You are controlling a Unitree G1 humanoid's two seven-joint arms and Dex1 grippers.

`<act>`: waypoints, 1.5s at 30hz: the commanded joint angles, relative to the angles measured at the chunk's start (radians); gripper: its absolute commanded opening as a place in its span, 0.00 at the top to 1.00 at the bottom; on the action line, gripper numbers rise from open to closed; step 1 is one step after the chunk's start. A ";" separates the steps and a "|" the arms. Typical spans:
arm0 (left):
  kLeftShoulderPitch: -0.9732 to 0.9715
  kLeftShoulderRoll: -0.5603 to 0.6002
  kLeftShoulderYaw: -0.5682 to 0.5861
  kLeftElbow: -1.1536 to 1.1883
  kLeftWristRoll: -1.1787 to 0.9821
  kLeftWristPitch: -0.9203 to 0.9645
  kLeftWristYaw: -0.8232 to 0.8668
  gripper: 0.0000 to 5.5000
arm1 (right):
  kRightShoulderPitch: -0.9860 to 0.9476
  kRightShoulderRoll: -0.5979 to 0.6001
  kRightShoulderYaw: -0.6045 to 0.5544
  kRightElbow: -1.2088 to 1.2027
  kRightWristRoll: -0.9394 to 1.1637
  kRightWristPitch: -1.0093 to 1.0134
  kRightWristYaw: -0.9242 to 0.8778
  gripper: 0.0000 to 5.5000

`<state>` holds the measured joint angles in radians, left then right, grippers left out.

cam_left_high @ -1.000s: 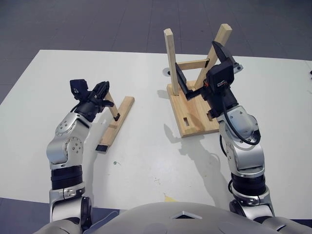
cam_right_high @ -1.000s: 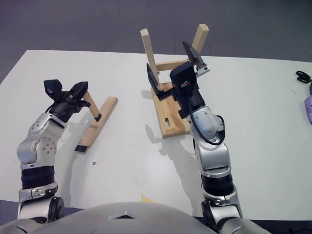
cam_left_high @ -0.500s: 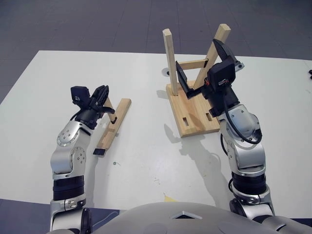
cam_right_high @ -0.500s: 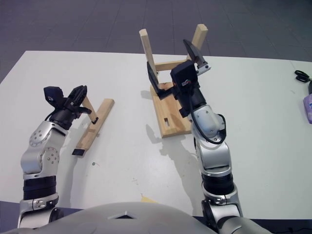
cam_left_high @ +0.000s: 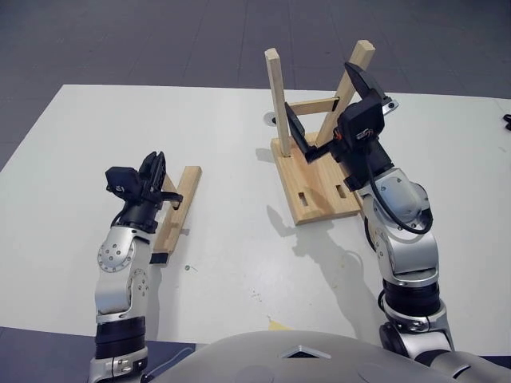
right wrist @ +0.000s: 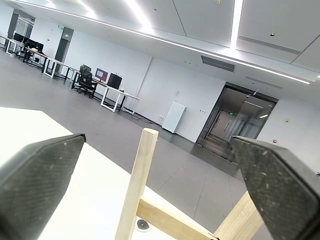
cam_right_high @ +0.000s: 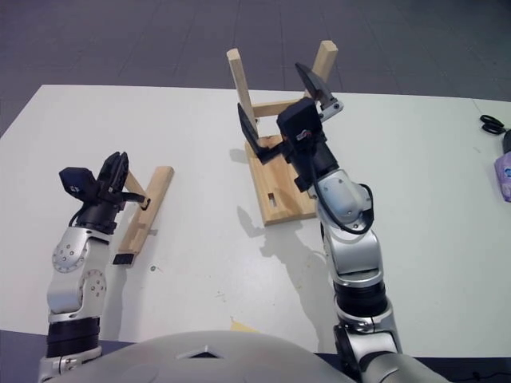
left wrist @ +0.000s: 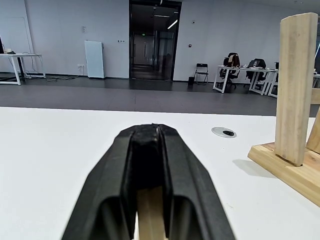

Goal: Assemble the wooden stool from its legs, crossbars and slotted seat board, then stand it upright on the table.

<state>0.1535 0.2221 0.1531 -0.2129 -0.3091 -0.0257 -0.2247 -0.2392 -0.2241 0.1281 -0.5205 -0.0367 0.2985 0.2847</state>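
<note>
Progress: roughly half built, by your views.
- The seat board (cam_left_high: 315,187) lies flat on the tabletop (cam_left_high: 239,263). Two upright legs (cam_left_high: 275,96) joined by a crossbar (cam_left_high: 311,105) stand in its far end.
- The two near slots (cam_left_high: 307,195) are empty.
- The loose leg frame (cam_left_high: 180,207) lies on the tabletop, well apart from the board to the left.

Left to do, as I judge it: seat the loose frame in the near slots, then turn the stool over onto its legs.

Claws:
- Your left claw (cam_left_high: 152,179) is clamped on a wooden bar of the loose frame.
- Your right claw (cam_left_high: 318,88) is spread wide at the upright legs. Contact cannot be confirmed.

View differences:
- Head views give the whole layout, both arms and the empty slots.
- Left wrist view confirms wood pinched between the fingers (left wrist: 115,200). It also shows a grommet (left wrist: 223,132) in the tabletop.
- Right wrist view shows the legs and crossbar framed between its spread fingers (right wrist: 35,185), farther off.
</note>
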 commanded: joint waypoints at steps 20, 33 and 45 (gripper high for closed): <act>-0.032 0.104 -0.099 0.118 0.165 0.080 -0.046 0.92 | -0.038 0.004 0.007 0.020 -0.005 -0.009 0.002 0.02; -0.160 0.106 -0.109 0.200 0.176 0.050 -0.084 0.92 | -0.066 0.010 0.002 0.056 0.001 -0.026 -0.001 0.02; -0.538 0.117 0.072 -0.093 -0.125 0.430 0.029 0.92 | -0.061 0.043 -0.018 0.051 0.045 0.010 -0.016 0.02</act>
<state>-0.2666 0.3071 0.1976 -0.2386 -0.3864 0.3217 -0.2200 -0.2916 -0.1998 0.1294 -0.4705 -0.0249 0.2783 0.2725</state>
